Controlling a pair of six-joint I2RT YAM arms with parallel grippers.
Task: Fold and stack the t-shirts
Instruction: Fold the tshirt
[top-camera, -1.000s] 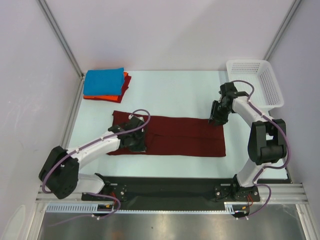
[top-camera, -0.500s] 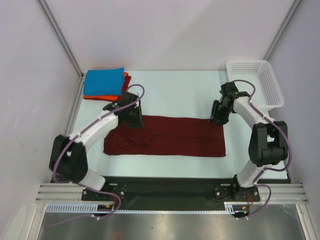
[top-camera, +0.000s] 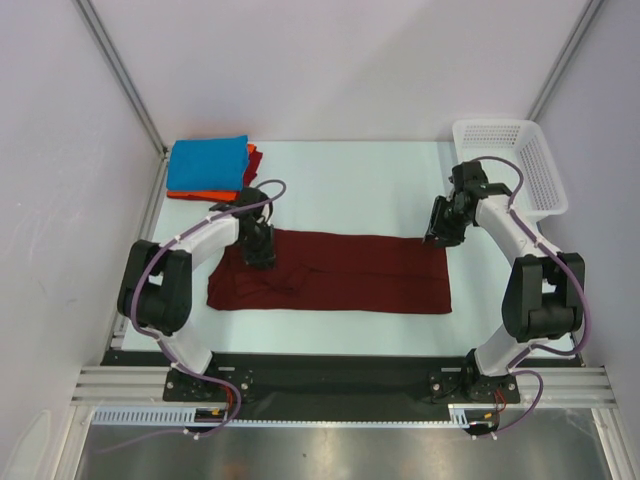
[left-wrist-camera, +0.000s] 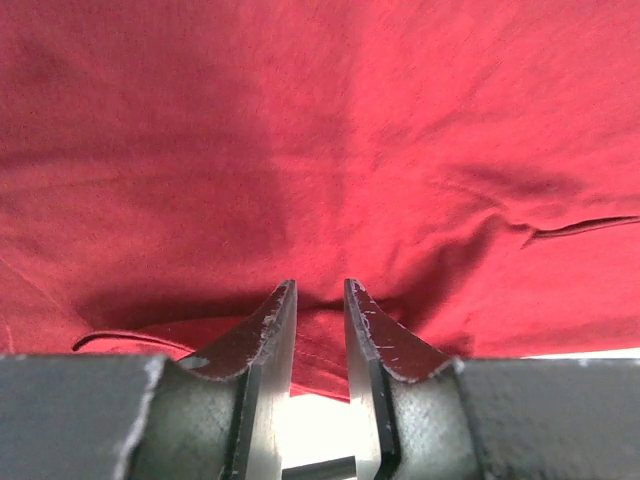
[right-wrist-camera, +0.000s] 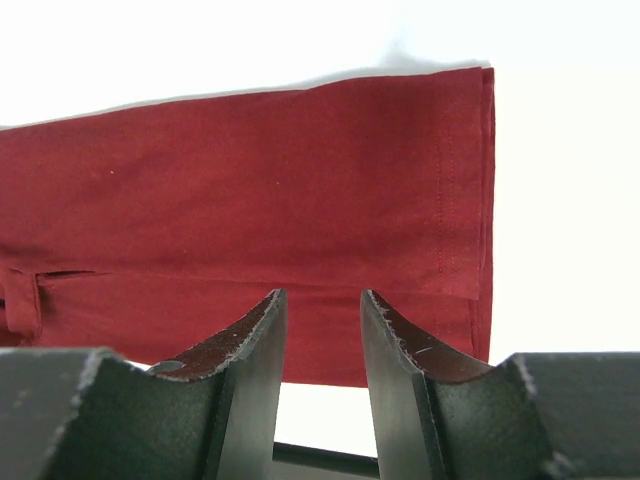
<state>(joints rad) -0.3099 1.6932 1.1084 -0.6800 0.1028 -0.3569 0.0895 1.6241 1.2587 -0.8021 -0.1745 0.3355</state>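
The dark red t-shirt lies in the middle of the table. It is folded into one long strip that runs from 9 o'clock to 3 o'clock.

A second ago the left gripper sat on the strip's 8 o'clock part. Now it has gone up to the 10 o'clock corner. The left end of the shirt has changed too. Its far corner has pulled in, and the cloth there looks bumpy, not flat. The right gripper has hardly moved and waits at the 2 o'clock corner. I think both arms are getting ready to pick up the far corners for the next fold. The bumpy end may need smoothing first.

The top view shows the whole table. The bright blue t-shirt sits folded on the orange-red t-shirt at 10 o'clock. The white mesh basket stands at 2 o'clock.

Only the wrist views show the fingers up close. On the left gripper the fingers are a little apart over wrinkled cloth, and I see nothing pinched. On the right gripper the fingers are apart and hold nothing. The shirt's neat hemmed end lies flat just past them.
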